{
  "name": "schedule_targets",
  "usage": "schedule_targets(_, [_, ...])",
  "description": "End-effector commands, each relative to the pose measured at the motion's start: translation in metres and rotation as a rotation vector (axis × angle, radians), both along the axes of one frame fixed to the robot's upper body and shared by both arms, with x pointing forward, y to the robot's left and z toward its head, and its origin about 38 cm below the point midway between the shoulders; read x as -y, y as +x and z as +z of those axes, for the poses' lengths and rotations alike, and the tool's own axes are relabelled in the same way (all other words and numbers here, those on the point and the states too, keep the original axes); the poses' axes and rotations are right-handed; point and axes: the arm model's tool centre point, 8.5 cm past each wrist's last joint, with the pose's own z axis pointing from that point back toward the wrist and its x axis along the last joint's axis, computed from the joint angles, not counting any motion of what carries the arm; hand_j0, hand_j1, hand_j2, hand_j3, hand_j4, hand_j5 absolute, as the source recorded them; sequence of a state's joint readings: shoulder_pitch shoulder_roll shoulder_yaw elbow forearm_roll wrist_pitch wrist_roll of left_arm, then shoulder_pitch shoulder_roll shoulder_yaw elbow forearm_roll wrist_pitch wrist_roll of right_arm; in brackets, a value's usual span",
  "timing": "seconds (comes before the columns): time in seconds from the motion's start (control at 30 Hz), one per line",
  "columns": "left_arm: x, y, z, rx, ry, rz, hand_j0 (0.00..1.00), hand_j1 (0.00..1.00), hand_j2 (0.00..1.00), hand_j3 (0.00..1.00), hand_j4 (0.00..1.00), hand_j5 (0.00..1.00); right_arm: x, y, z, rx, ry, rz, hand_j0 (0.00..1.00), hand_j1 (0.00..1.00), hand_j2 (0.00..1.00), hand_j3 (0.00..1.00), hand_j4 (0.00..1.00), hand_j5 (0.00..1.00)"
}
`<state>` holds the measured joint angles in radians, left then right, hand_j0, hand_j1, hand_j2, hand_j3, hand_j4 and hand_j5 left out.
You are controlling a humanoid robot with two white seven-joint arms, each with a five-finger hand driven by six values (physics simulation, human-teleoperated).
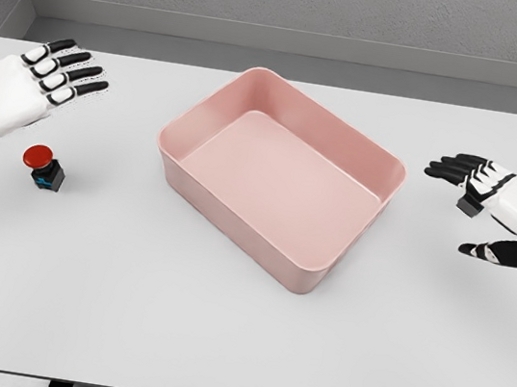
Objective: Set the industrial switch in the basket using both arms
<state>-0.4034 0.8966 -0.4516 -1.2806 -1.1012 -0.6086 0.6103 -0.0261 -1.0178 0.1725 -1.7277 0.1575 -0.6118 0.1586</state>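
Basket (281,173) mid-table (217,343), switch (43,166) off to its left.
You've got left hand (21,90) just behind switch, right hand (505,206) right of basket.

A white table (236,346) stands before a grey wall (297,0).
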Motion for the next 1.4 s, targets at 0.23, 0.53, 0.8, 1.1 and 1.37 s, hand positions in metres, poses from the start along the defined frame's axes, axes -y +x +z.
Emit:
schedule_targets(0.23, [-0.029, 0.017, -0.015, -0.064, -0.099, 0.124, 1.0, 1.0, 1.0, 1.0, 1.0, 1.0, 0.01, 0.003, -0.005, -0.016, 0.001, -0.033, 1.0, 1.0, 1.0, 1.0, 1.0, 1.0])
schedule_targets(0.53, [-0.033, 0.033, -0.015, -0.25, -0.077, 0.23, 1.0, 1.0, 1.0, 1.0, 1.0, 1.0, 0.028, 0.021, 0.0, -0.007, -0.137, -0.233, 1.0, 1.0, 1.0, 1.0, 1.0, 1.0])
schedule_targets(0.8, [-0.024, 0.049, 0.025, -0.228, 0.079, 0.227, 1.0, 1.0, 1.0, 1.0, 1.0, 1.0, 0.057, 0.043, -0.002, -0.224, -0.3, -0.428, 1.0, 1.0, 1.0, 1.0, 1.0, 1.0])
schedule_targets(1.1, [-0.026, 0.037, 0.026, -0.322, 0.237, 0.246, 1.0, 1.0, 1.0, 1.0, 1.0, 1.0, 0.028, 0.084, -0.012, -0.337, -0.294, -0.396, 1.0, 1.0, 1.0, 1.0, 1.0, 1.0])
schedule_targets(1.37, [-0.037, 0.035, 0.009, -0.399, 0.22, 0.285, 1.0, 1.0, 1.0, 1.0, 1.0, 1.0, 0.031, 0.101, -0.023, -0.389, -0.284, -0.486, 1.0, 1.0, 1.0, 1.0, 1.0, 1.0])
